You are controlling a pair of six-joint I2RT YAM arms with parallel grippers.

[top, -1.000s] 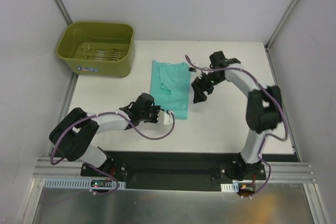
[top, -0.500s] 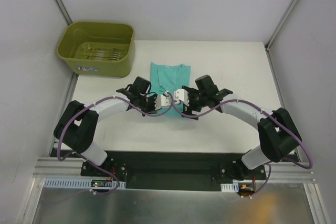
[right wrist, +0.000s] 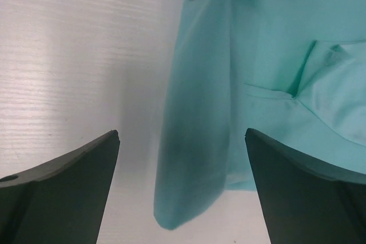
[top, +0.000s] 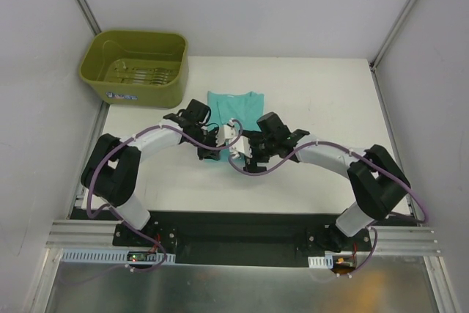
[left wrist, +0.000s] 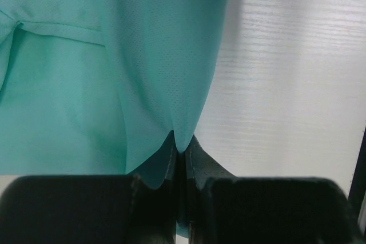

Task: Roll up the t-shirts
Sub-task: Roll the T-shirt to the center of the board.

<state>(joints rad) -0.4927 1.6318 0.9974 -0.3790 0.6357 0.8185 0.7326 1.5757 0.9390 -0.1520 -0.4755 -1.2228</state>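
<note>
Teal-green t-shirt point(top: 236, 106), folded to a narrow strip, lies mid-table, w/ its long axis running near to far. White table point(top: 330, 108) carries it. Olive plastic tub point(top: 139, 94) sits at the far L corner, near the t-shirt but apart from it. Tub is open-topped; pale ribbed lines show on its floor, too small to tell whether they are objects or moulding.

Both arms reach in over the t-shirt's near end, claws close together. L claw point(top: 226, 134) is closed tight on cloth. In the L wrist view the L claw point(left wrist: 183, 148) has a fold of the t-shirt's edge pinched between its black fingers point(left wrist: 167, 167), fabric drawn to a peak there, w/ bare table to the R.

R claw point(top: 245, 150) is spread wide, gripping nothing. In the R wrist view the R claw point(right wrist: 182, 132) straddles the t-shirt's folded near corner, dark fingers point(right wrist: 68, 187) on either side, neither touching it.
</note>
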